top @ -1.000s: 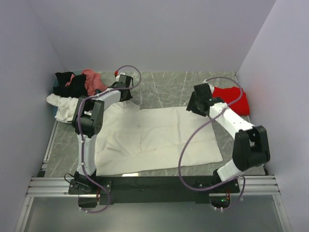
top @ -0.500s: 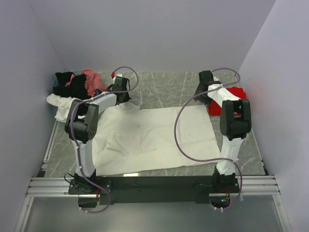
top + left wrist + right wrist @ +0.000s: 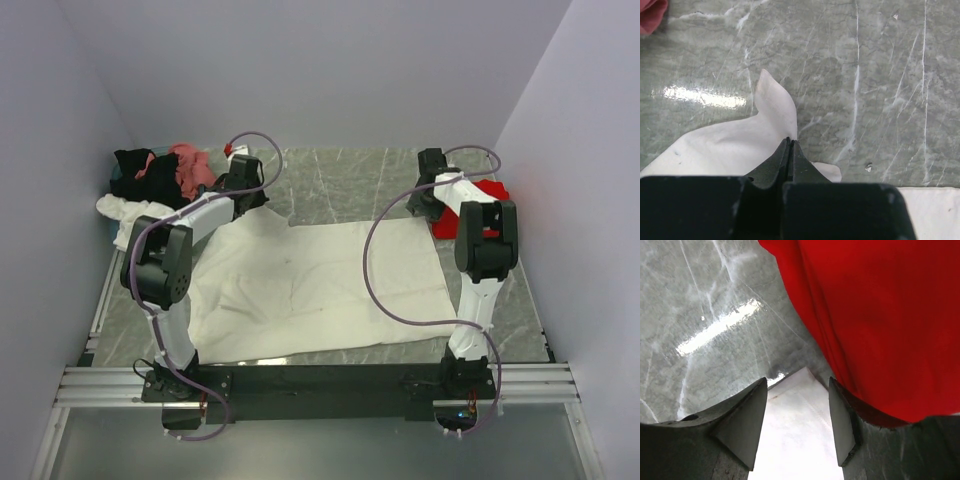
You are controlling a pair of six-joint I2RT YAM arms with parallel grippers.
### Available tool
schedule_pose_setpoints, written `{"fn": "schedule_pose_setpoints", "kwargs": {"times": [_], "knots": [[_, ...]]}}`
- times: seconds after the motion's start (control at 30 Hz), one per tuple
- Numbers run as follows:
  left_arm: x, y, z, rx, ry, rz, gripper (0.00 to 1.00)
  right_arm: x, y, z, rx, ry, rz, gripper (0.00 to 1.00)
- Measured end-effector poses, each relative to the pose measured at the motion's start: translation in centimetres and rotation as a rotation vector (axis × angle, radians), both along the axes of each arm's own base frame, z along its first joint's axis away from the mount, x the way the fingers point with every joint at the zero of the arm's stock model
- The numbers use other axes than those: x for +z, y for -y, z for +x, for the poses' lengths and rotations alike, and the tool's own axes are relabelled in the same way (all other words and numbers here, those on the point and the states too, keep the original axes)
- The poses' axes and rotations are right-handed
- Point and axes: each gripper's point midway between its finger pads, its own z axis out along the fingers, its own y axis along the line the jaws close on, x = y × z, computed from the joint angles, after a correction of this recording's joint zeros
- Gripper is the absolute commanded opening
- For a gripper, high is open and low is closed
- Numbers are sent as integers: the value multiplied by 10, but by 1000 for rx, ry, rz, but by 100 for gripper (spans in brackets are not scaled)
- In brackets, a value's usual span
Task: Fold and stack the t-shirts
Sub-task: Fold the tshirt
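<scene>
A large cream t-shirt (image 3: pixel 320 280) lies spread flat in the middle of the table. My left gripper (image 3: pixel 243 190) is at its far left corner; in the left wrist view the gripper (image 3: pixel 790 142) is shut on that cream t-shirt (image 3: pixel 740 140), whose tip stands up in a peak. My right gripper (image 3: pixel 425 205) is at the far right corner. In the right wrist view it (image 3: pixel 797 385) is open, its fingers either side of the cream corner (image 3: pixel 795 435). A red t-shirt (image 3: pixel 880 315) lies right beside it, partly hidden behind the right arm (image 3: pixel 492 190).
A pile of black (image 3: pixel 135 170), pink (image 3: pixel 190 165) and white (image 3: pixel 125 215) shirts sits at the back left by the wall. Grey walls close in the left, back and right. Bare marble (image 3: pixel 340 185) shows between the two grippers.
The right arm has swung back and to the right, bringing its open gripper over the cream shirt's far right corner. The left arm has risen a little with its corner.
</scene>
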Motion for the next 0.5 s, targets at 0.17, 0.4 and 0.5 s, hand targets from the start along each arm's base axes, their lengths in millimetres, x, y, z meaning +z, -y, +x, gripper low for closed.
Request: {"fn": "schedule_pose_setpoints", "kwargs": {"times": [0.17, 0.4, 0.5], "knots": [[1, -1, -2, 0, 1, 1, 0, -6, 0, 2, -1, -13, 0, 54], [0, -1, -3, -2, -1, 3, 1, -7, -1, 1, 2, -18, 2, 28], [1, -2, -6, -2, -2, 4, 1, -7, -1, 1, 6, -19, 5, 0]]}}
